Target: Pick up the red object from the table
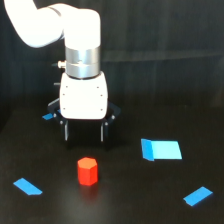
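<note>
The red object (87, 171) is a small red-orange hexagonal block standing upright on the black table (125, 200), in the lower middle of the exterior view. My gripper (84, 138) hangs from the white arm above and behind the block. Its two dark fingers (65, 131) point down and stand apart, with nothing between them. The block lies just in front of the fingertips, apart from them.
A larger flat blue piece (160, 149) lies to the exterior view's right of the block. A small blue piece (27, 186) lies at the lower left and another (198, 196) at the lower right. A blue bit (49, 117) shows behind the gripper.
</note>
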Tool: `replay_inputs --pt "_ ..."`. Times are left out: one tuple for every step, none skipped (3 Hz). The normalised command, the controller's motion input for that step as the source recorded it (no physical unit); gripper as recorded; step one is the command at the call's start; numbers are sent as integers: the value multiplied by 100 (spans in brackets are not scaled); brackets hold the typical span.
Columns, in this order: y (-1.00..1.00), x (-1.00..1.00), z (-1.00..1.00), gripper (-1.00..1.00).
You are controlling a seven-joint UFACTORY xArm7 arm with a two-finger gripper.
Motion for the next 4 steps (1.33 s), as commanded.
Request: replay_inputs --pt "-100 12 5 100" --pt "-90 3 14 100" --pt "-80 -2 24 92" --pt "-70 -9 2 98"
